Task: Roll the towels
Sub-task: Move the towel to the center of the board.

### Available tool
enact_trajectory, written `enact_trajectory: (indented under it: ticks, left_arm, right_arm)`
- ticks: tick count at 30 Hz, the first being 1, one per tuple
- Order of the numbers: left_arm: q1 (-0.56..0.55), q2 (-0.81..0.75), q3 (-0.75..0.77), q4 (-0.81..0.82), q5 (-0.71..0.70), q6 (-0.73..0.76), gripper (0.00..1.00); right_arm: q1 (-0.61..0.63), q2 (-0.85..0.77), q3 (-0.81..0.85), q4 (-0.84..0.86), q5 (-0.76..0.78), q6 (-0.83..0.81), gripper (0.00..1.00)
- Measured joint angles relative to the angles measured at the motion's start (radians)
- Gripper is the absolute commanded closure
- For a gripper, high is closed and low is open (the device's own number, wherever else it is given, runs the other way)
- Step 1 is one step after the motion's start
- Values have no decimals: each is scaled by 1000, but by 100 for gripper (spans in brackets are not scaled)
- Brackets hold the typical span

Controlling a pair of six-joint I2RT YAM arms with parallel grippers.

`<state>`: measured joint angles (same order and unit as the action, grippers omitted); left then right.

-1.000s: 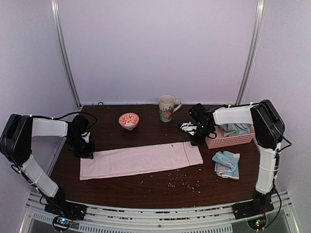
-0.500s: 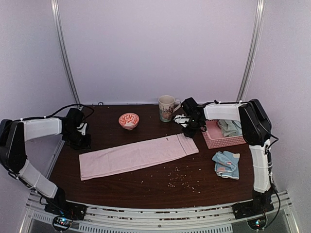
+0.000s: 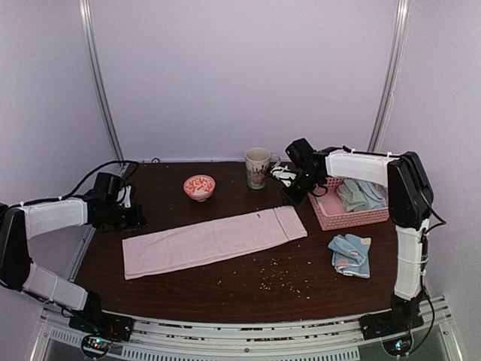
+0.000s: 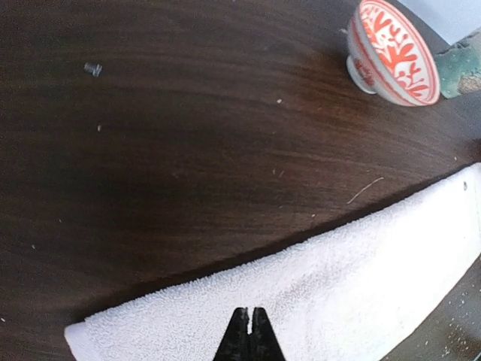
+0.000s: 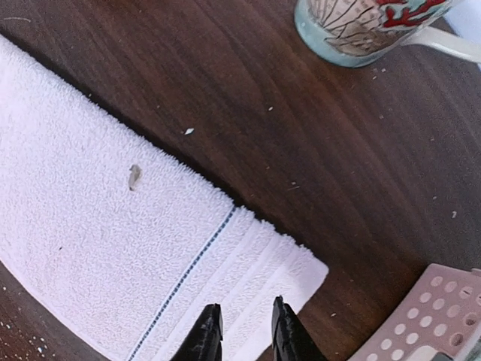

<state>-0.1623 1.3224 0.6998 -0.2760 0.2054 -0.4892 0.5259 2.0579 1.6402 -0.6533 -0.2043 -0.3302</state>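
Pink towel point(image 3: 214, 241) lies spread flat in a long strip across the middle of the dark wooden bench point(image 3: 225, 297), its striped end pointing toward the right. The left gripper point(image 4: 249, 310) hangs near the towel's left end, fingers pressed together with nothing between them. The right gripper point(image 5: 244, 304) hovers over the striped end, its fingers a narrow gap apart and holding nothing. A small fleck point(image 5: 134, 177) sits on the cloth just short of the blue stitched line.

At the right side of the bench, a blue patched towel point(image 3: 351, 254) lies crumpled just in front of a pink lattice basket point(image 3: 349, 219), where green and blue towels point(image 3: 361, 194) are tucked inside. A red-and-white bowl point(image 3: 199, 186) and a patterned mug point(image 3: 257, 167) stand along the far edge behind the pink towel, and crumbs point(image 3: 274, 280) are scattered on the wood in front of it
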Motion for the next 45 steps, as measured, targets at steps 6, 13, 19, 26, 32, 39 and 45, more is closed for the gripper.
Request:
enact_trajectory:
  ticks: [6, 13, 19, 26, 32, 39, 45]
  left_arm:
    - [11, 34, -72, 21, -31, -134, 100]
    - [26, 34, -72, -16, -214, -231, 100]
    - [42, 57, -72, -39, -327, -254, 100]
    - [43, 102, -72, -40, -417, -275, 100]
    - [51, 88, -72, -41, -470, -284, 100]
    - [52, 6, -71, -19, -380, -195, 100]
    - [52, -92, -72, 29, -287, -119, 100]
  right_arm:
    - [0, 4, -66, -26, -58, 15, 78]
    - [0, 14, -95, -41, -53, 22, 78]
    - [-2, 60, -89, -39, -25, 24, 79]
    - [-5, 98, -32, -39, -3, 24, 78]
    - [-11, 148, 51, -52, 3, 24, 78]
    - [-35, 154, 78, -82, -19, 55, 74]
    - [-40, 137, 79, -94, -21, 102, 69]
